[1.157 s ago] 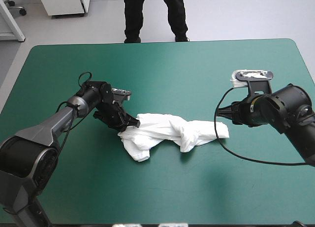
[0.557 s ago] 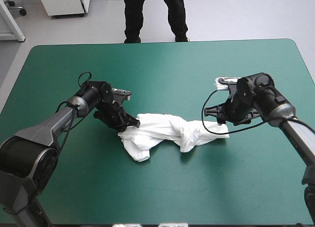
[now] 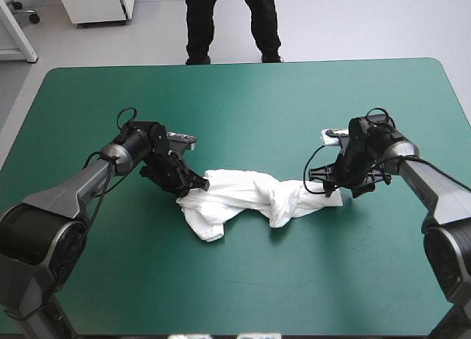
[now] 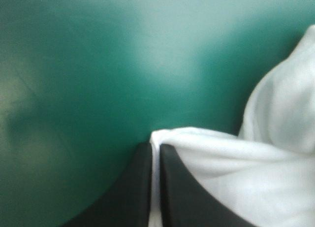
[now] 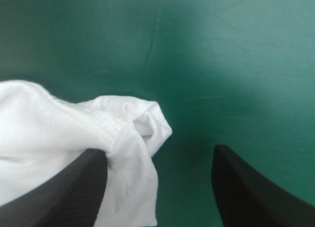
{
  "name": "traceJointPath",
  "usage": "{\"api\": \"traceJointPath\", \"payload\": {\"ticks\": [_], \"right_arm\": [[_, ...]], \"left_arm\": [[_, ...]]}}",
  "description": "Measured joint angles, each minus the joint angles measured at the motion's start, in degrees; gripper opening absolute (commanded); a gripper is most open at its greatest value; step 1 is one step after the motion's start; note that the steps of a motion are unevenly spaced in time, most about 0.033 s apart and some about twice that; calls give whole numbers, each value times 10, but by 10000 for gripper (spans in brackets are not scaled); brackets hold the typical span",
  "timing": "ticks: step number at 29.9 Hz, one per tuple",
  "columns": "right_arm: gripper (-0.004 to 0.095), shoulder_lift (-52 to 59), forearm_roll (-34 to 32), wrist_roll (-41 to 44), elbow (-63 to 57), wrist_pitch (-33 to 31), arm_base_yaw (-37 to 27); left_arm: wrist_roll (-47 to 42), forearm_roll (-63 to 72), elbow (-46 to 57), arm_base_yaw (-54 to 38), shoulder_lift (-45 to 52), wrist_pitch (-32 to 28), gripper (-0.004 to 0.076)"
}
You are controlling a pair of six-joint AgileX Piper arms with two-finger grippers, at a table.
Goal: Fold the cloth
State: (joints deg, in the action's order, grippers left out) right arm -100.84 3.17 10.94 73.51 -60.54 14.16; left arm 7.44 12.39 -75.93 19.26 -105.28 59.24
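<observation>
**Twisted T-shirt Pinched at One End**

The white T-shirt (image 3: 257, 195) lies as a crumpled, twisted heap near the table's middle, with one lobe sagging toward 6 o'clock. At its 9 o'clock end the left gripper (image 3: 193, 183) pinches a fold (fingers (image 4: 142, 187) all but pressed together). At its 3 o'clock end the right gripper (image 3: 329, 183) stands spread, the cloth's tip between its fingers (image 5: 74, 187). Bare teal-green cover (image 3: 243, 96) stretches toward 12 o'clock.

Left hand (image 3: 197, 183) pinched nearly closed, right hand (image 3: 321, 182) spread wide, both held low.
</observation>
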Motion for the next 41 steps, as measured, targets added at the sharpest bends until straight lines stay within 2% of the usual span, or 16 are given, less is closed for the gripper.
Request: {"api": "traceJointPath", "payload": {"ticks": [3,5,7,9,17,25,33,41], "right_arm": [[567,-20,2,1,-4,5,-1],[477,-22,4,1,-4,6,0],[266,-23,3,0,-4,5,-1],[-5,-24,9,-5,-2,4,-2],[-17,-23,42,-26,-2,1,-2],[-17,71,7,-26,18,-22,-1],[-17,217,-4,-30,116,-47,-1],[-17,285,-5,-53,251,-78,-1]], "left_arm": [[0,0,0,0,0,-1,-9],[0,0,0,0,0,-1,-9],[0,0,0,0,0,-2,-9],[0,0,0,0,0,-3,-9],[1,-2,0,0,3,-3,-9],[0,-48,-24,0,77,2,-9],[0,-73,-117,0,198,16,-9],[3,-75,-273,0,278,32,-9]]}}
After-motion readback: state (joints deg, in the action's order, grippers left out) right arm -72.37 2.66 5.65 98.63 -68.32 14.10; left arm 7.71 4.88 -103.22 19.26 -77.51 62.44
